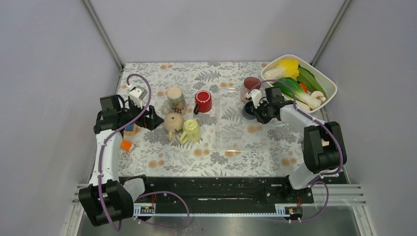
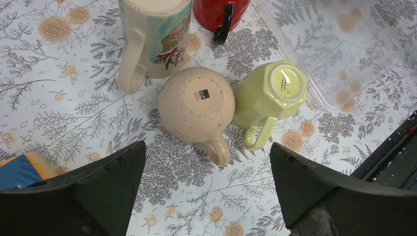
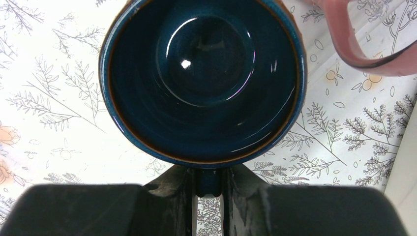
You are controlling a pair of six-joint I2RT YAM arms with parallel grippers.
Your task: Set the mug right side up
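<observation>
The left gripper (image 2: 207,147) hangs with its jaws spread wide and nothing between them, well to the left of the clear tray (image 1: 236,125). Below it stand a beige mug (image 2: 196,105) and a yellow-green mug (image 2: 270,93), both bottom up and touching each other. A patterned mug (image 2: 157,39) and a red mug (image 2: 216,12) sit just behind them, all on the tray's left side.

Just off the tray's far right corner is the dark blue mug (image 3: 201,78). Its mouth faces up, showing a glossy, deep blue inside with bright glints and a thin brown line around the rim. The right gripper (image 3: 208,189) is pinched narrow on its handle, which points toward the arm. Whether the mug's base touches the cloth cannot be told. A pink mug (image 3: 364,39) stands close beside it, farther from the tray. Farther right again, a white bowl (image 1: 330,86) holds vegetables.

The table (image 1: 255,152) wears a white cloth printed with grey ferns and orange flowers. Plain pale grey walls close it in, with metal posts at the back corners.
</observation>
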